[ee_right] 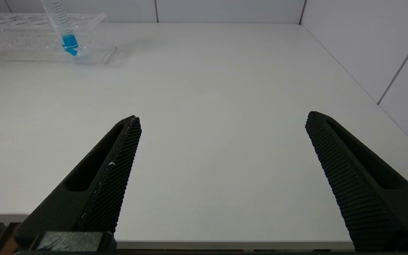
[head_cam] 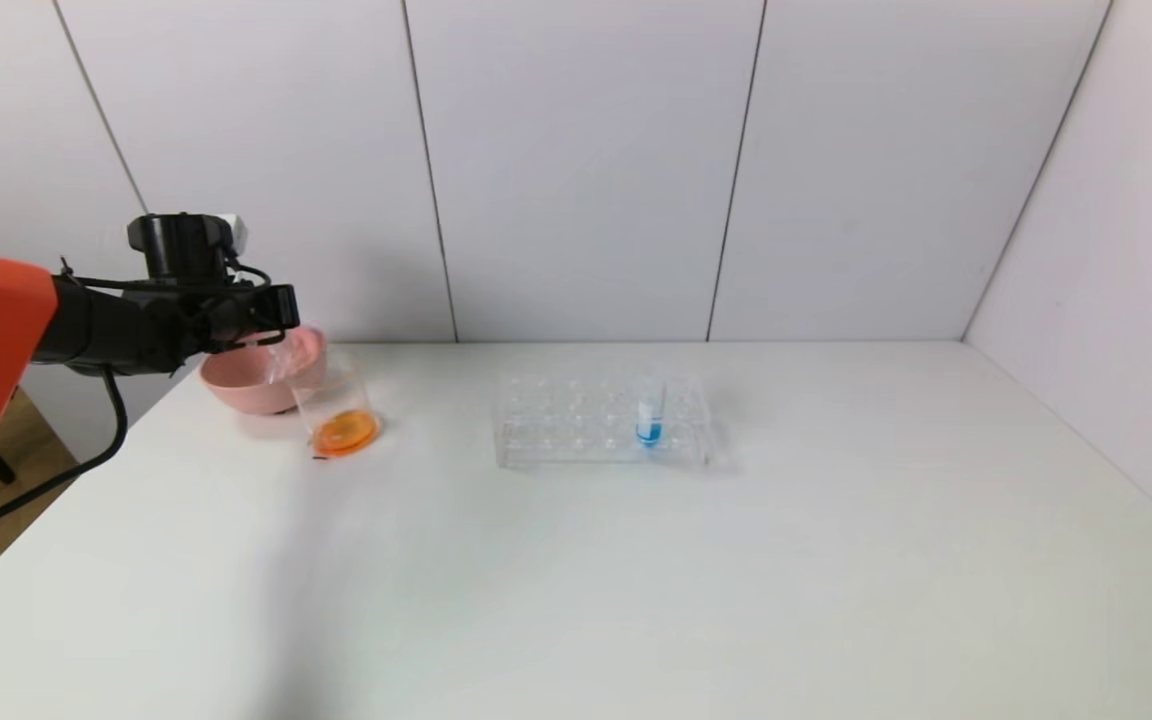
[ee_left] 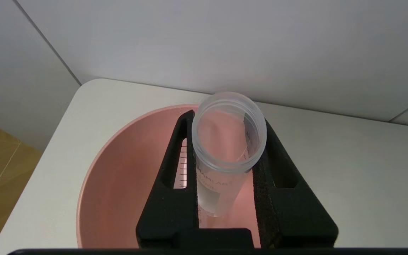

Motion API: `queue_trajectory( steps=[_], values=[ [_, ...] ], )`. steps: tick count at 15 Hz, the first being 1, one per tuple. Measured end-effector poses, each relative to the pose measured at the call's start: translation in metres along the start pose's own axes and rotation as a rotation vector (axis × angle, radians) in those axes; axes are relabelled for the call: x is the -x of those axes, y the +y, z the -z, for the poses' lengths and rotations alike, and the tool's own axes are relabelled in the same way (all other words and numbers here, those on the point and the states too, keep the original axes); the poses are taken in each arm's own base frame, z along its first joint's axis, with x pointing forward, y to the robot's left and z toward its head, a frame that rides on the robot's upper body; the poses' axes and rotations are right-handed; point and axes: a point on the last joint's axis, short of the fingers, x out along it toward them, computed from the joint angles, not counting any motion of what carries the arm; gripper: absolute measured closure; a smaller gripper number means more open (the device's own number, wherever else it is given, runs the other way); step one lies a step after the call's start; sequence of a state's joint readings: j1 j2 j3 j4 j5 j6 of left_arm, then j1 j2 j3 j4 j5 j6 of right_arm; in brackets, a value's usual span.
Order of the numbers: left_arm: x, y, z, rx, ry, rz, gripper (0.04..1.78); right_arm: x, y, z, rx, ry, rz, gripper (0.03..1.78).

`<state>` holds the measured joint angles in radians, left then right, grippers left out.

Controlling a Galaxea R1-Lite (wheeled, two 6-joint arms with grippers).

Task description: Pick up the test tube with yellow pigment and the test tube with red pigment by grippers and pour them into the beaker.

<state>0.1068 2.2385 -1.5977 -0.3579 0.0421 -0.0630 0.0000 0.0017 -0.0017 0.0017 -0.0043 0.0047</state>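
The beaker [head_cam: 341, 415] on the counter [head_cam: 636, 560] already holds orange liquid, so both pours look done: the left tool [ee_left: 225, 170] pinches an emptied tube [ee_left: 225, 156] over the pink bowl [ee_left: 119, 184], while the right tool [ee_right: 221, 141] hangs spread and empty.

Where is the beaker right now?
In the head view the beaker stands on the table's far left, holding orange liquid, right beside the pink bowl, below the left gripper that holds an empty tube.
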Motion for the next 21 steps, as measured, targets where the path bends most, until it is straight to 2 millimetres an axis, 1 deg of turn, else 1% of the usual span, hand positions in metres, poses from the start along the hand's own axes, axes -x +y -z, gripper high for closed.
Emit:
queue_trajectory(
  steps=[7,8,10,11,12,13,15,17,19,21],
  values=[
    [0.001,0.001,0.01,-0.004,0.033,-0.002,1.37,0.0,0.0,0.0,0.0,0.0,0.0,0.11],
    [0.001,0.001,0.01,-0.003,0.035,-0.002,1.35,0.0,0.0,0.0,0.0,0.0,0.0,0.11],
    [0.002,0.001,0.009,-0.002,0.035,-0.002,1.26,0.0,0.0,0.0,0.0,0.0,0.0,0.11],
    [0.002,0.001,0.007,-0.002,0.028,-0.002,1.18,0.0,0.0,0.0,0.0,0.0,0.0,0.11],
    [0.003,0.001,0.006,-0.001,0.025,-0.002,1.06,0.0,0.0,0.0,0.0,0.0,0.0,0.11],
    [0.003,0.001,0.006,-0.001,0.025,-0.002,0.92,0.0,0.0,0.0,0.0,0.0,0.0,0.11],
    [0.003,0.002,0.005,-0.001,0.022,-0.003,0.57,0.0,0.0,0.0,0.0,0.0,0.0,0.11],
    [0.004,0.002,0.004,0.0,0.015,-0.004,0.3,0.0,0.0,0.0,0.0,0.0,0.0,0.11],
    [0.007,0.003,0.0,-0.004,0.002,-0.004,0.13,0.0,0.0,0.0,0.0,0.0,0.0,0.11],
    [0.012,0.001,-0.006,-0.009,-0.021,0.0,0.05,0.0,0.0,0.0,0.0,0.0,0.0,0.11]
  ],
)
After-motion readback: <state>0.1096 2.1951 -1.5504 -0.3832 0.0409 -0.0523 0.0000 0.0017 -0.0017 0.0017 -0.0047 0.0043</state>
